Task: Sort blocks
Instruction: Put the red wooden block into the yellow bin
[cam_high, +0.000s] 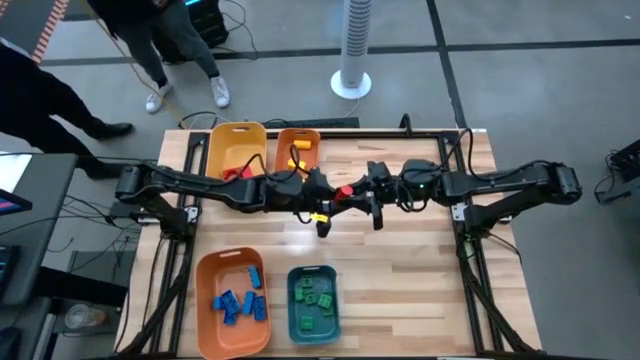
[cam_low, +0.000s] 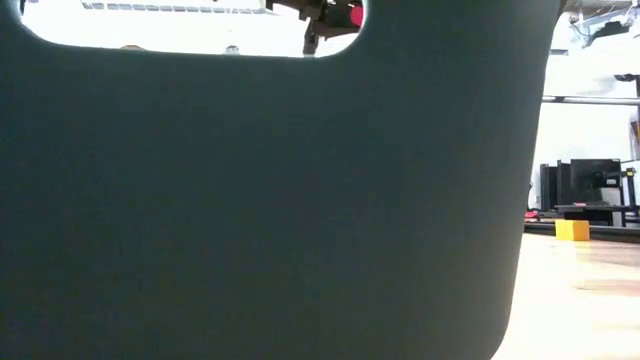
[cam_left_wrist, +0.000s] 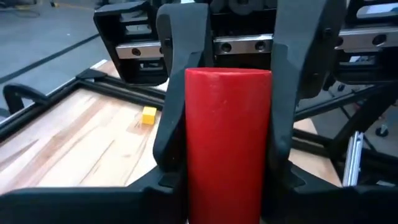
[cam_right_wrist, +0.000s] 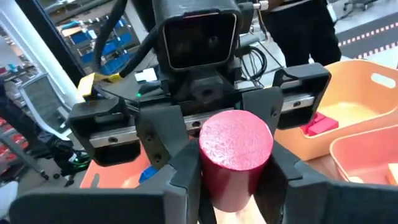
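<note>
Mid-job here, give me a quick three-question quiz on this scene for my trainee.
1. True or false: the red cylinder lies on the table.
2. Which bin holds the blue blocks? A: teal bin. B: big orange bin. C: yellow bin.
3. Fill in: the loose block on the table is ____.

Key: 1 false, the left gripper and right gripper both grip it above the table. 2 B. 3 yellow.
</note>
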